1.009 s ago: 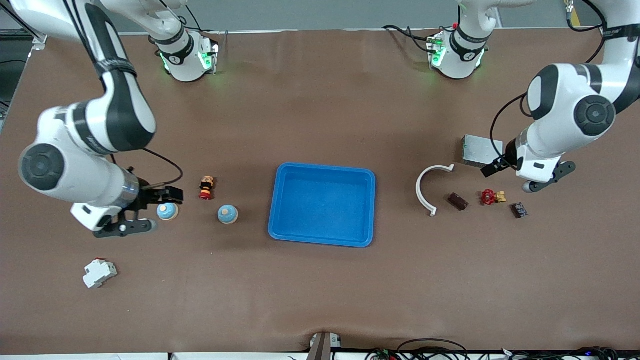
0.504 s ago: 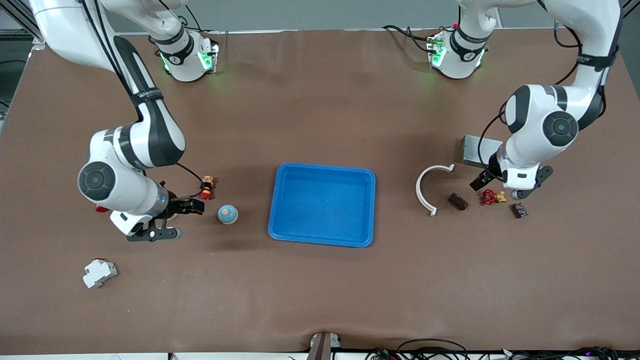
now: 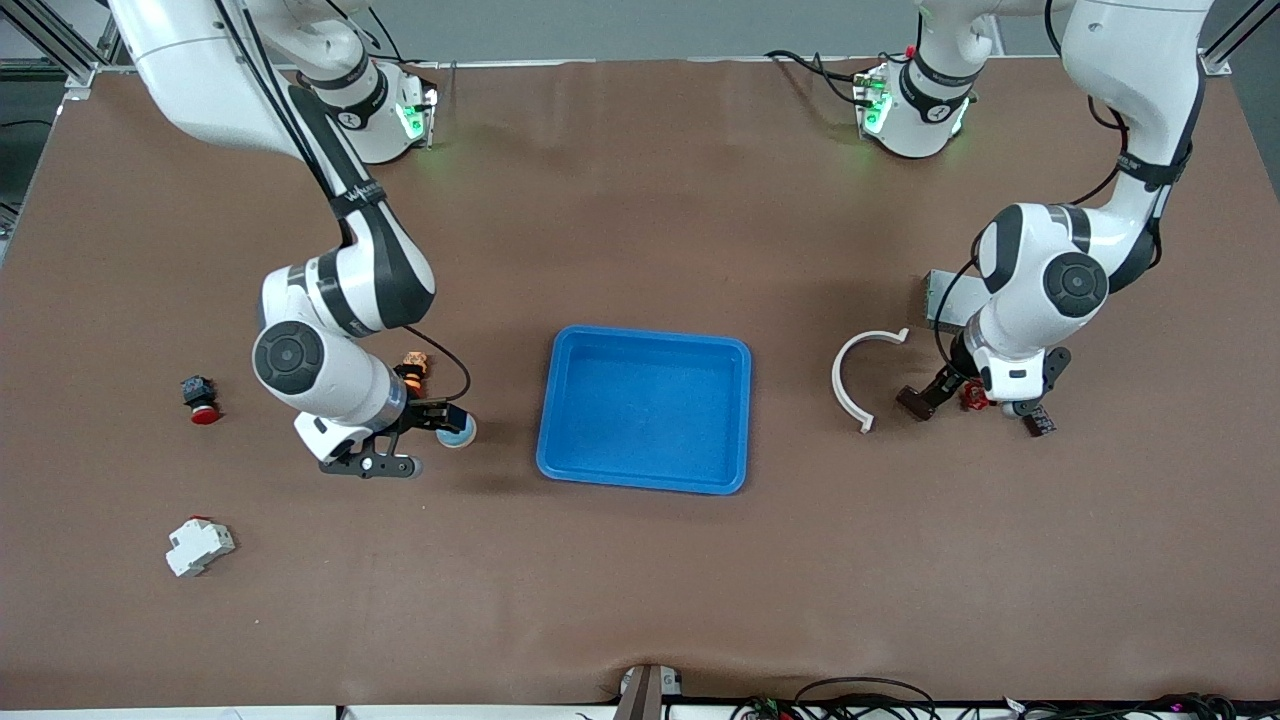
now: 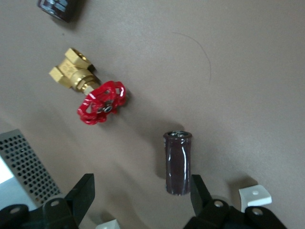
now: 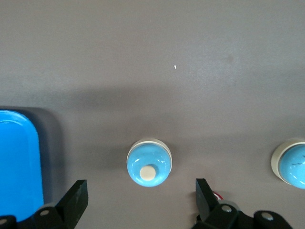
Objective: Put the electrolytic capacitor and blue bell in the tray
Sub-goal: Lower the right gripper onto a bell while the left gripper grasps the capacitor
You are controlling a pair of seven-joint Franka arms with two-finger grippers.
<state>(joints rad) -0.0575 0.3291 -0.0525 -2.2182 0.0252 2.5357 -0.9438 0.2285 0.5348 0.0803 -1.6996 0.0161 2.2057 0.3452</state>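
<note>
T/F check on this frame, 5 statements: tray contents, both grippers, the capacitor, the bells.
1. The tray holds a bell. False: nothing lies in it.
2. The right gripper is open over a blue bell. True.
3. The left gripper is shut on the capacitor. False: it is open, and the capacitor lies on the table apart from both fingers.
4. A red-handled brass valve lies beside the capacitor. True.
5. Only one blue bell is in sight. False: the right wrist view shows a second bell at its edge.
</note>
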